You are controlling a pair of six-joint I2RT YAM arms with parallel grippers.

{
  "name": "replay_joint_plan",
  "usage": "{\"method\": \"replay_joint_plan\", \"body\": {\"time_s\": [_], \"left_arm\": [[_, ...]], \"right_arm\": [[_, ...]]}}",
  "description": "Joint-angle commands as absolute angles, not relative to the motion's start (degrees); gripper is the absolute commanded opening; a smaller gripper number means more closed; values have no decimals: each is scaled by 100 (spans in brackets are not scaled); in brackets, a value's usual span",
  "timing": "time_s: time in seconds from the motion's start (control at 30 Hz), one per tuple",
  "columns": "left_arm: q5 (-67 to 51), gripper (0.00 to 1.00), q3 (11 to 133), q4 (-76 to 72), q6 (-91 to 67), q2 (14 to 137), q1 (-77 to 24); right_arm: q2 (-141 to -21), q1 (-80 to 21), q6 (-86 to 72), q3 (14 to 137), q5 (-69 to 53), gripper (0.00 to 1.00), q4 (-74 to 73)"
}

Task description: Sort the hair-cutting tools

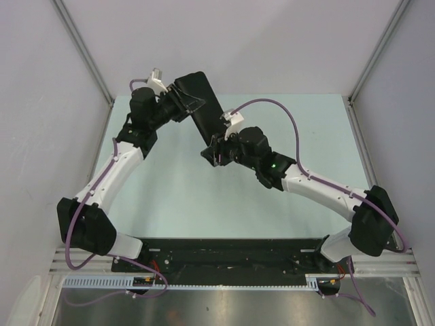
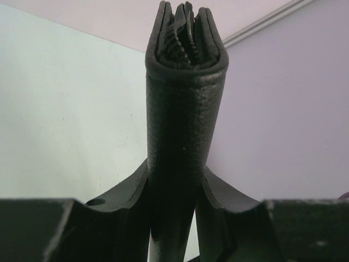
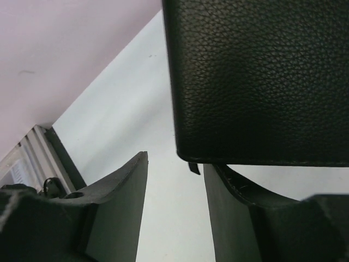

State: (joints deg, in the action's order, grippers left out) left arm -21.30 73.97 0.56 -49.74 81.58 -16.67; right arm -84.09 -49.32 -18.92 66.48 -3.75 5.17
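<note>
A flat black textured case [image 1: 200, 105] hangs tilted above the back of the pale table [image 1: 170, 197]. My left gripper [image 1: 182, 102] is shut on its upper left edge. In the left wrist view the folded case [image 2: 182, 109] stands up between the fingers of the left gripper [image 2: 175, 169], with ridged teeth showing between its layers at the top. My right gripper [image 1: 216, 155] is open just below the case's lower corner. Only a small dark tab hangs between the fingers of the right gripper [image 3: 175, 164], and the case [image 3: 256, 82] sits just over the right-hand finger. The hair-cutting tools are out of view.
Grey walls with metal corner posts [image 1: 85, 51] close in the table on three sides. A black rail [image 1: 224, 255] carrying both arm bases runs along the near edge. Purple cables loop off both arms.
</note>
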Motion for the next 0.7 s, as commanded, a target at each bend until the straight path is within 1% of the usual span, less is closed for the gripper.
{"method": "replay_joint_plan", "body": {"time_s": [0.0,0.1,0.13,0.2,0.23,0.3,0.33,0.43,0.53,0.67], "left_arm": [[-1978,36,7541,-404,-5238,7743,-1679],[-1995,36,7489,-404,-5247,7752,-1679],[-2013,36,7471,-404,-5221,7743,-1679],[-2004,35,7453,-404,-5212,7726,-1679],[-1978,34,7427,-404,-5186,7726,-1679],[-1951,34,7409,-396,-5168,7717,-1679],[-1925,34,7409,-396,-5124,7708,-1679],[-1794,32,7435,-396,-4949,7734,-1679],[-1600,31,7471,-369,-4799,7778,-1653],[-1477,28,7515,-360,-4685,7796,-1626]], "right_arm": [[-8543,-4931,-1635,6978,-9,49,598],[-8569,-4931,-1626,7014,-9,41,606],[-8569,-4922,-1626,7014,139,35,615],[-8587,-4913,-1617,7031,158,28,615],[-8578,-4913,-1608,7040,158,17,607],[-8569,-4896,-1582,7040,115,8,580],[-8561,-4887,-1565,7040,88,0,545],[-8595,-4861,-1547,7040,53,0,335],[-8683,-4738,-1643,7031,-324,0,19],[-8754,-4650,-1653,6970,-369,0,-369]]}}
